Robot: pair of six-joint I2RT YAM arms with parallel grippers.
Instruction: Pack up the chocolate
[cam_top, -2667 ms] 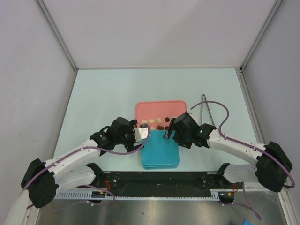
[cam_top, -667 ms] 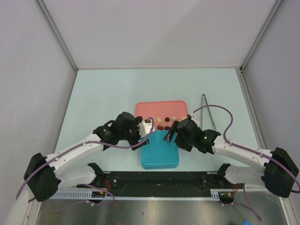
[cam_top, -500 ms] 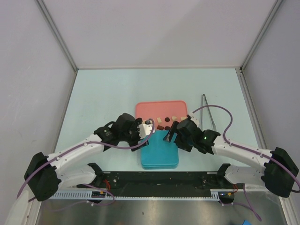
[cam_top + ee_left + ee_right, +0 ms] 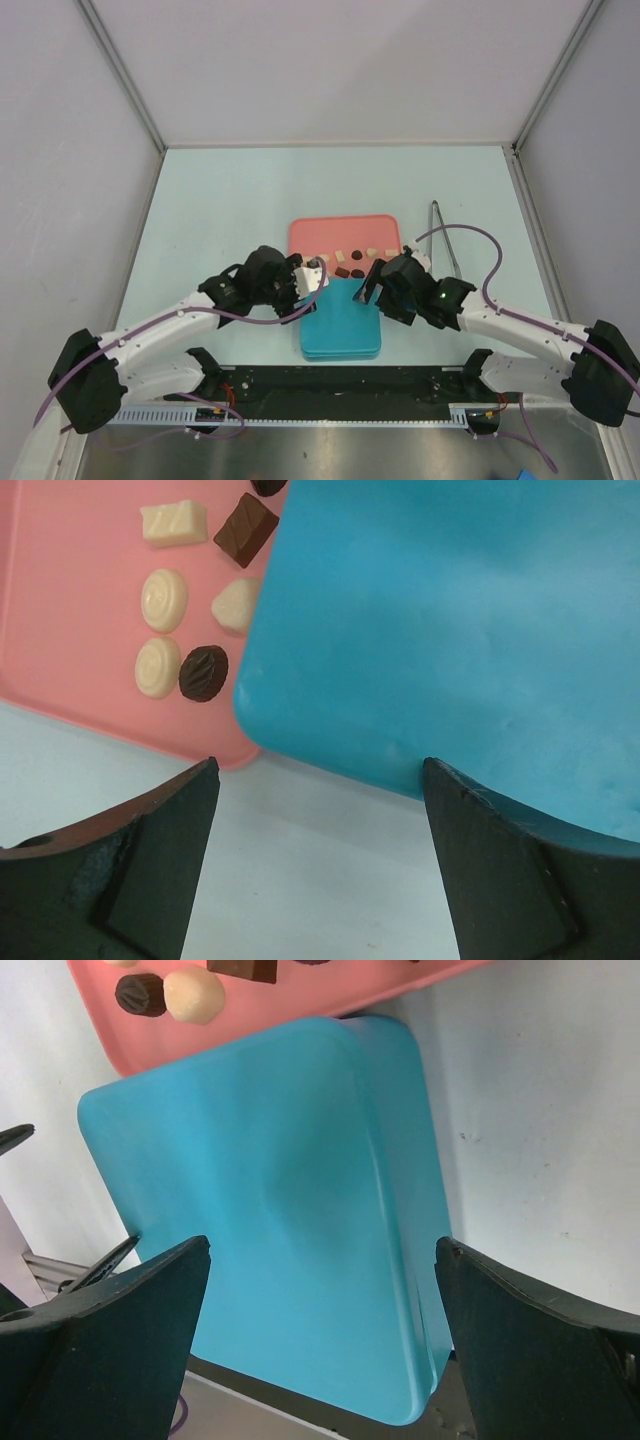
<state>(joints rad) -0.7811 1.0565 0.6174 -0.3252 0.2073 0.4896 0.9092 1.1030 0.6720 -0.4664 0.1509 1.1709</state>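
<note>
Several small chocolates (image 4: pixel 350 262) lie in a row along the near edge of the pink tray (image 4: pixel 345 232). The left wrist view shows cream ones (image 4: pixel 164 598) and dark ones (image 4: pixel 204 672) on it. A teal box (image 4: pixel 340 322) with a smooth top lies just in front of the tray, its far edge over the tray's rim. My left gripper (image 4: pixel 312 276) is open at the box's far-left corner, with only bare table between its fingers (image 4: pixel 320 780). My right gripper (image 4: pixel 368 286) is open above the box (image 4: pixel 270 1200), its fingers spread across the width (image 4: pixel 322 1250).
Metal tongs (image 4: pixel 445 236) lie on the table right of the tray. The pale table (image 4: pixel 220 210) is walled by grey panels on three sides. The arm bases and a black rail (image 4: pixel 340 385) run along the near edge in front of the box.
Both grippers have shifted slightly near the teal box's far corners since the earliest frame. In the last half second the left one eased back slightly; both stay open.
</note>
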